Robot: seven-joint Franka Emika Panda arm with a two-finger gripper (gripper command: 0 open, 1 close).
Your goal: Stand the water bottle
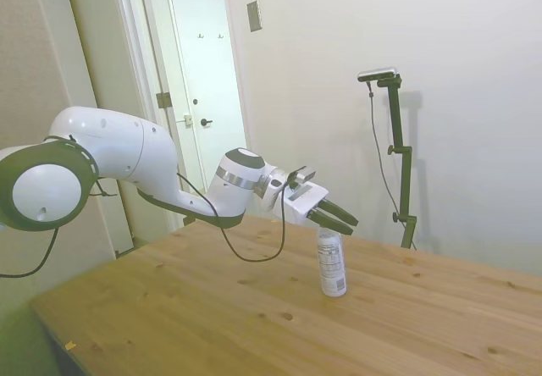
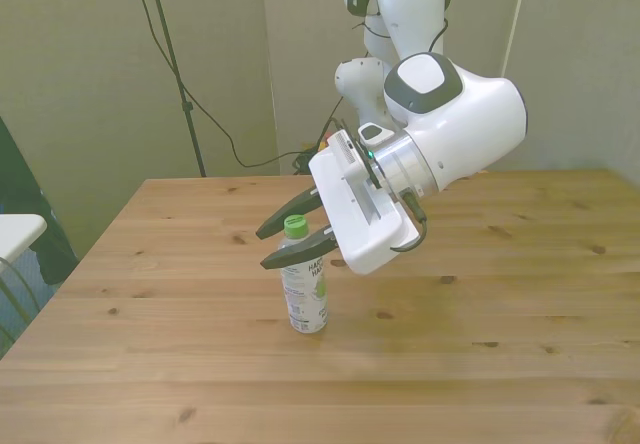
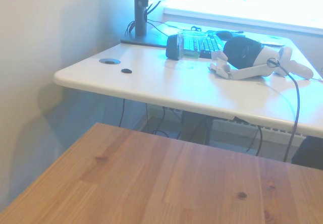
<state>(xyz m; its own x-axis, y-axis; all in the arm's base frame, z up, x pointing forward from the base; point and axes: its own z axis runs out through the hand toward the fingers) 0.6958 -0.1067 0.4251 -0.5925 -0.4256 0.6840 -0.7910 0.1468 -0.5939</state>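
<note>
Spanning most of every view, the wooden bench (image 2: 520, 334) carries a single item, bare pine boards with dark knots around it. Over it the white arm (image 1: 118, 152) reaches in from 9 o'clock in the side view and, in the front view, comes down from 12 o'clock with its wrist turned toward 8 o'clock. The gripper (image 2: 268, 246) hangs at the bottle's neck height, its two dark fingers (image 2: 285, 213) spread apart, one on each side of the cap with a gap showing, gripping nothing. In the side view the gripper (image 1: 345, 221) points toward 4 o'clock, its tips just above the bottle's shoulder.

The water bottle (image 2: 303, 286) stands upright on the bench on its own base, a little toward 8 o'clock of the bench's middle in the front view; its green cap (image 2: 295, 226) sits between the fingers, and its white label shows dark print and a green patch. In the side view the water bottle (image 1: 331, 262) stands directly below the fingertips, its cap hidden behind them.

The wrist view looks past the bench's edge (image 3: 151, 183) to a white desk (image 3: 151, 82) that carries a dark headset (image 3: 247, 52), a keyboard (image 3: 207, 43) and cables.
</note>
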